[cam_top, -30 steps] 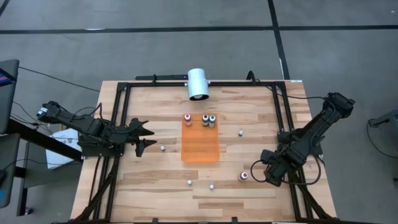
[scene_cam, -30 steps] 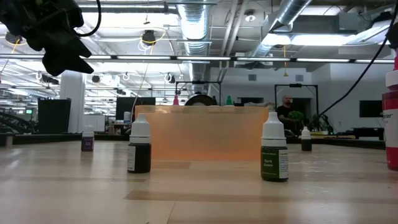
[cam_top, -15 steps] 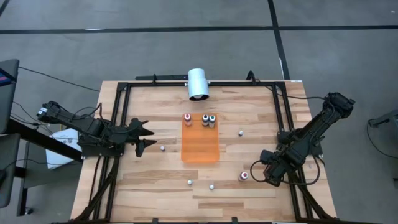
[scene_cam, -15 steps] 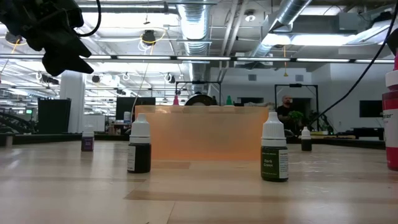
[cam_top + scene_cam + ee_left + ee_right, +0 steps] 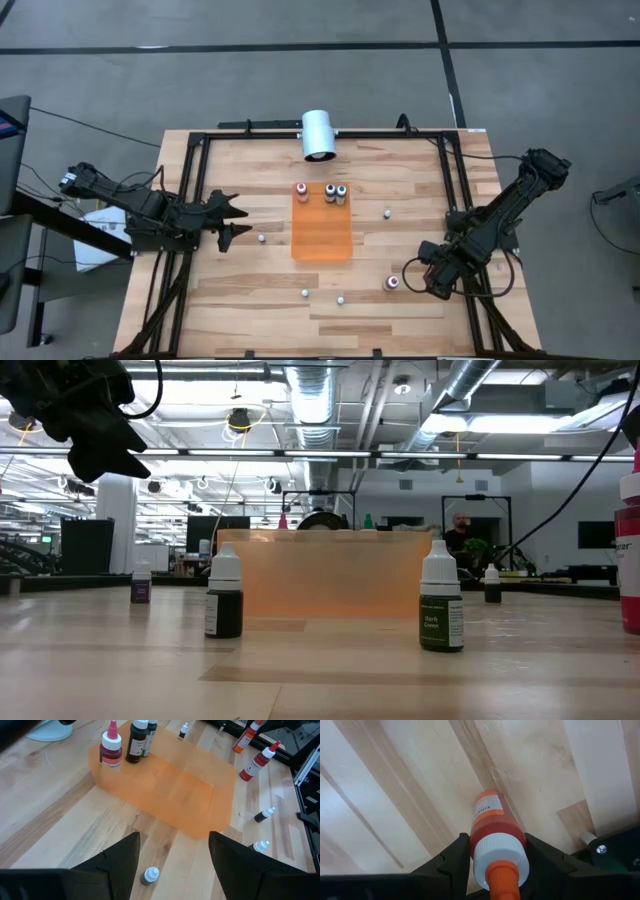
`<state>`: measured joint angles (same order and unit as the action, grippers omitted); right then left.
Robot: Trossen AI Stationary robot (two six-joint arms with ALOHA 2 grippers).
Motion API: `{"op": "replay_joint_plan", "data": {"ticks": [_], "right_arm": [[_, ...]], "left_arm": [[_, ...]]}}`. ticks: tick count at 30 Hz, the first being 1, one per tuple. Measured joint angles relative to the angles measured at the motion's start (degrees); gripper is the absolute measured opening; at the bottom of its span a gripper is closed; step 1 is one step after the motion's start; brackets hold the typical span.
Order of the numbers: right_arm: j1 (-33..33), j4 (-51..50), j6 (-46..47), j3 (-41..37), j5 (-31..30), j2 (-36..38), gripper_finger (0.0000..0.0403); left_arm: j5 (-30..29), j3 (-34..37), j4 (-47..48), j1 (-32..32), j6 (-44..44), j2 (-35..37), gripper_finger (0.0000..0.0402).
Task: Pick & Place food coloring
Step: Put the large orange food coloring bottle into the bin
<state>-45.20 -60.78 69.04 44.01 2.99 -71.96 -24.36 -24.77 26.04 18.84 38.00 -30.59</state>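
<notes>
An orange mat (image 5: 322, 228) lies mid-table. Three small food coloring bottles (image 5: 301, 191) (image 5: 330, 192) (image 5: 341, 192) stand on its far edge. More tiny bottles stand on their bases on the wood (image 5: 261, 238) (image 5: 305, 293) (image 5: 340, 298) (image 5: 387, 212). My right gripper (image 5: 439, 268) is low at the near right, shut on a red bottle (image 5: 392, 283) with a white cap. My left gripper (image 5: 232, 217) hangs open and empty above the table, left of the mat; in its wrist view (image 5: 175, 850) a grey-capped bottle (image 5: 150, 875) stands below it. My right gripper pinches the red bottle between its two fingers (image 5: 457, 852), one on each side of the bottle's shoulder just under the white cap (image 5: 476, 836). The fingers point straight down at the table's right side. The bottle stands about upright, its base on the wood.
A big white cylinder (image 5: 319, 134) lies at the far edge behind the mat. A black metal frame (image 5: 195, 180) runs around the tabletop. In the low view two dark bottles (image 5: 224, 598) (image 5: 441, 605) stand in front of the mat.
</notes>
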Motion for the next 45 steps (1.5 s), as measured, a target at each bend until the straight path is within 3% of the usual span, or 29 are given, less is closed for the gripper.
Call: {"op": "replay_joint_plan", "data": {"ticks": [8,24,35,40,45], "right_arm": [[2.3,0.0,-1.4,1.0,0.1,0.0,0.0137],[9.9,-6.7,-11.3,13.4,-0.9,0.0,0.0143],[16.3,-9.8,-24.0,25.4,-12.2,0.0,0.014],[18.3,-3.0,-33.3,29.0,-20.8,0.0,0.0156],[20.4,7.5,-43.8,30.4,-26.5,0.0,0.0145]], "left_arm": [[0.0,0.0,0.0,0.0,-0.2,0.0,0.0229],[-0.1,0.0,0.0,0.0,-1.6,0.0,0.0229],[-0.2,0.0,0.0,0.0,-2.0,0.0,0.0229],[-0.3,0.0,0.0,0.0,-2.0,0.0,0.0229],[-0.3,0.0,0.0,0.0,-2.0,0.0,0.0229]]}}
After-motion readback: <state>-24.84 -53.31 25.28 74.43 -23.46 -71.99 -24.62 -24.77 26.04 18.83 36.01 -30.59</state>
